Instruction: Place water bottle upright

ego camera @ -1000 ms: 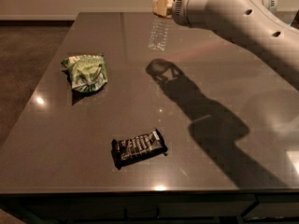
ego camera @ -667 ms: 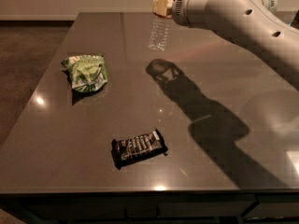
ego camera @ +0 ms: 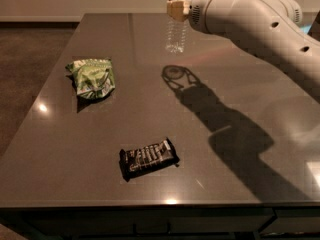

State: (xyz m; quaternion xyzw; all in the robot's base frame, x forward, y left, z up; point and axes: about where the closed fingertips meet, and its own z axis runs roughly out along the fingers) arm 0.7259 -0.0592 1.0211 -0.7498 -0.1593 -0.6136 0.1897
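The water bottle (ego camera: 177,29) is clear, ribbed plastic. It hangs nearly upright over the far part of the dark table (ego camera: 150,109). Its top is cut off by the upper edge of the view, so the cap is out of sight. My gripper (ego camera: 176,8) is shut on the bottle around its middle, at the end of the white arm (ego camera: 250,21) that reaches in from the right. The bottle's bottom looks a little above the table. Its shadow (ego camera: 176,76) lies apart from it, nearer to me.
A crumpled green snack bag (ego camera: 91,77) lies on the left of the table. A dark wrapped candy bar (ego camera: 148,157) lies near the front edge. The arm's shadow runs across the right half. A brown floor lies beyond the left edge.
The bottle's lower end has shifted slightly to the right. The arm and gripper have hardly moved.
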